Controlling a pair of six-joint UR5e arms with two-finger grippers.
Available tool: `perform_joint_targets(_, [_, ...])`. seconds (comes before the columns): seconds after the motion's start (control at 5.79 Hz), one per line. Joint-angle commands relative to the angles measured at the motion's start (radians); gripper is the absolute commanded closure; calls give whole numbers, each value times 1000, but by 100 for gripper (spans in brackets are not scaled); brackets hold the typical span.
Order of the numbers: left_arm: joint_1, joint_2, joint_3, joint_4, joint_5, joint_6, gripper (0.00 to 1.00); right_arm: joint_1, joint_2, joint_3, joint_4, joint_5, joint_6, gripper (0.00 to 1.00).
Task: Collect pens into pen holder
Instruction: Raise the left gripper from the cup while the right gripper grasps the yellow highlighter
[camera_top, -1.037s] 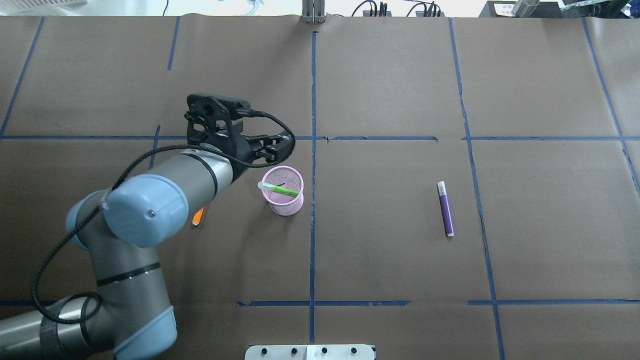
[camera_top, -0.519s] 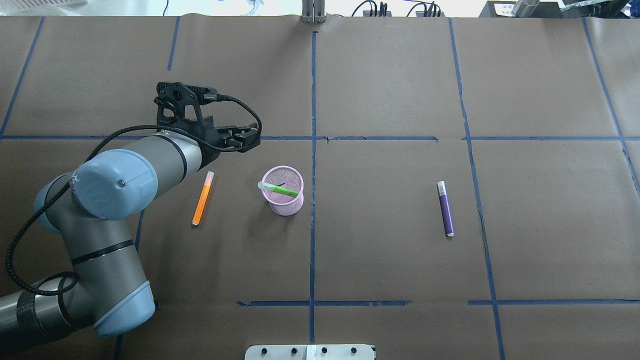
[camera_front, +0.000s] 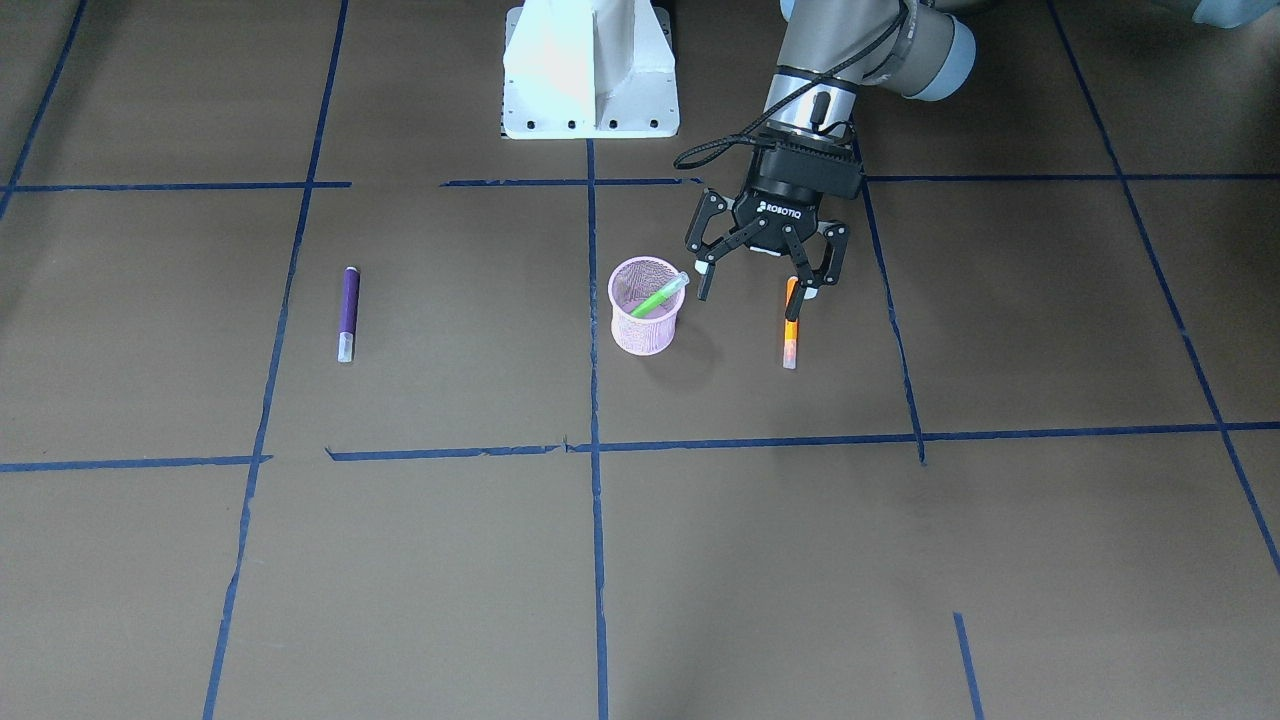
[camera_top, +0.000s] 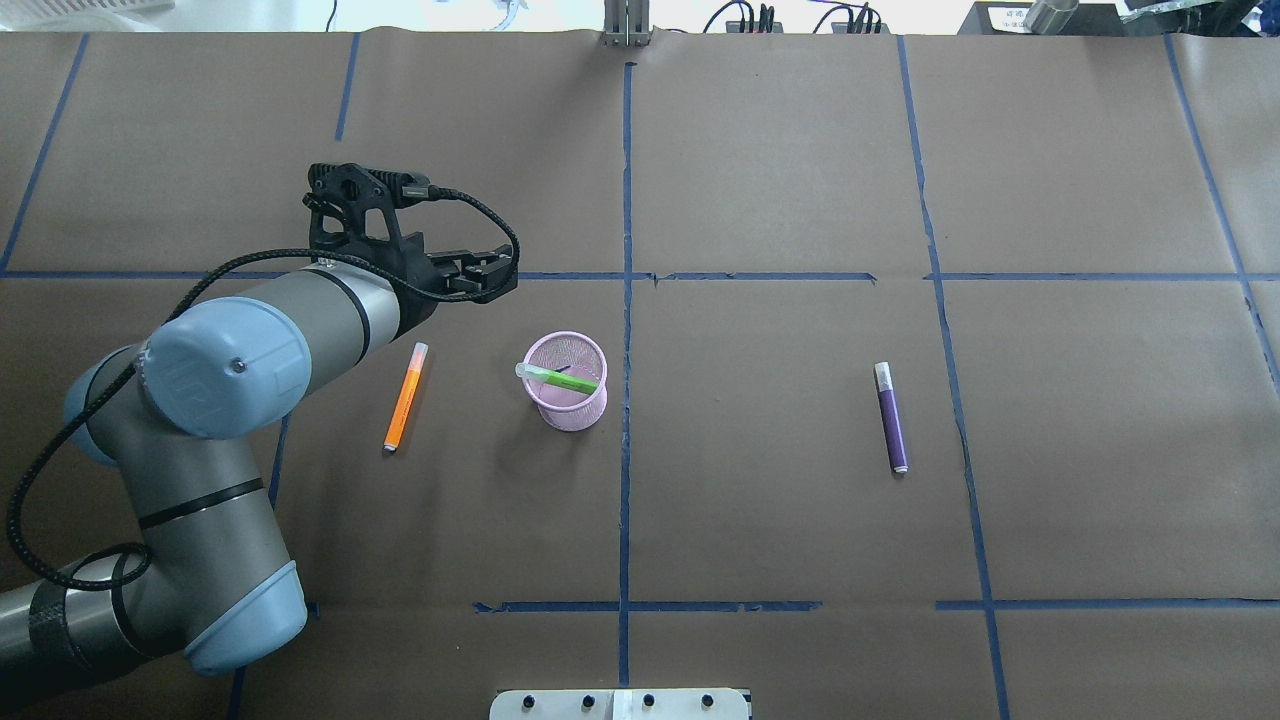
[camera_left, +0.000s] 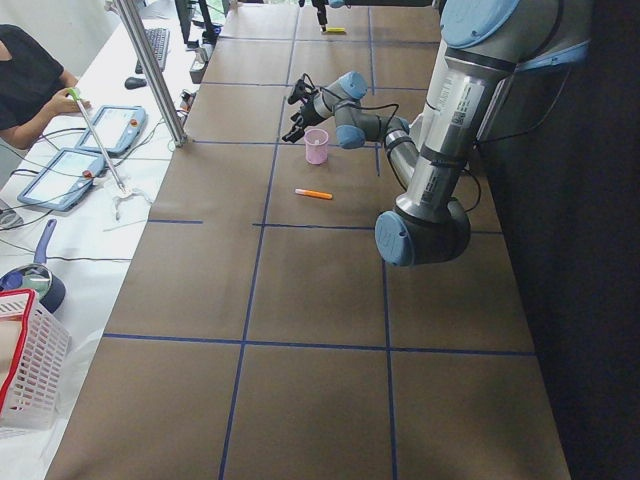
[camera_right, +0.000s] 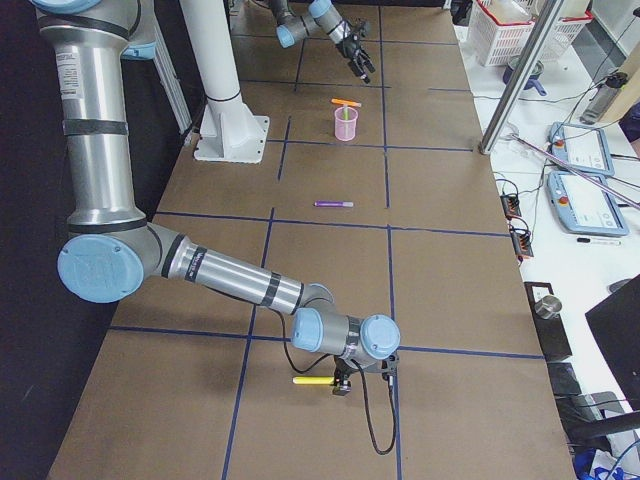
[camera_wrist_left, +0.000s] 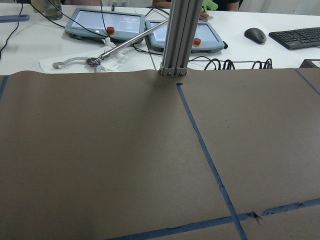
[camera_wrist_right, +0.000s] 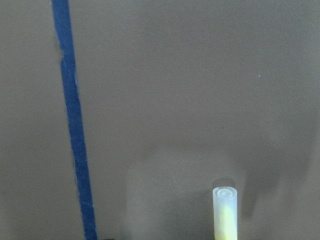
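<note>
The pink mesh pen holder (camera_top: 575, 415) stands near the table's middle, also in the front view (camera_front: 645, 335). The green pen (camera_top: 560, 377) leans inside it, cap end over the rim. The orange pen (camera_top: 405, 398) lies flat left of the holder. The purple pen (camera_top: 890, 420) lies flat far to the right. My left gripper (camera_top: 503, 273) hovers beyond the orange pen's cap end, open and empty; the front view (camera_front: 755, 290) shows its fingers spread. My right gripper (camera_right: 340, 382) shows in the exterior left and right views, low over the table; I cannot tell if it is open or shut.
A yellow pen (camera_wrist_right: 224, 215) lies under the right wrist camera, also in the exterior right view (camera_right: 312, 380), far from the holder. The white robot base (camera_front: 590, 70) stands at the near edge. A metal post (camera_top: 626, 25) rises at the far edge.
The left arm swung left and away from the holder, uncovering the orange pen, then came almost to rest. The green pen stays in the holder.
</note>
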Motion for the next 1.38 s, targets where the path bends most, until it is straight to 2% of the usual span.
perform_joint_targets(0.0, [0, -1, -4, 0, 0, 0, 0, -10, 2, -17, 2, -30, -6, 15])
perform_joint_targets(0.17, [0, -1, -4, 0, 0, 0, 0, -10, -1, -18, 2, -49, -8, 17])
perform_joint_targets(0.52, [0, -1, -4, 0, -2, 0, 0, -9, -1, -29, 4, -52, -6, 30])
perform_joint_targets(1.04, [0, -1, -6, -2, -2, 0, 0, -9, -7, -37, 4, -54, -6, 58])
perform_joint_targets(1.21, [-2, -1, -6, -3, -2, -3, 0, -9, -8, -37, 4, -69, -6, 74])
